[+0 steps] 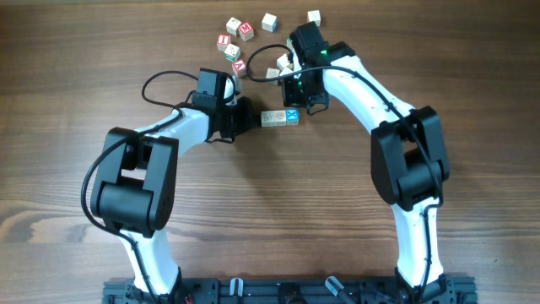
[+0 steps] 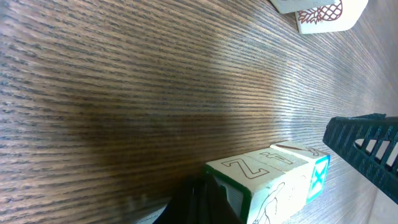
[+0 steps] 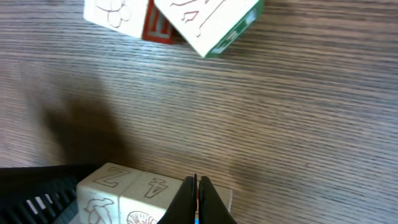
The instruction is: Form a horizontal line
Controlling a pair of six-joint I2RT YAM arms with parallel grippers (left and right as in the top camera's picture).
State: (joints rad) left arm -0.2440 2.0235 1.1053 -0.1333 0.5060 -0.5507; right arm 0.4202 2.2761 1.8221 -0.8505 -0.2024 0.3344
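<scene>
streaky brown wood-grain table [image 1: 67, 101] holds the line [image 1: 279, 117] of three touching, square-edged wooden cubes [image 2: 267, 180] at mid-table, long axis running left-right, cyan face at its right end. right gripper [image 3: 197, 184] is pinched closed above that end. left gripper [image 1: 250, 118] sits at the pale end, its grip unclear.

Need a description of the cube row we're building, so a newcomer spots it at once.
On the wooden table, look in the gap between the left arm and right arm. The row is three touching cubes lying side by side. Unlike the scattered cubes farther up, it ends in a cyan face.
</scene>
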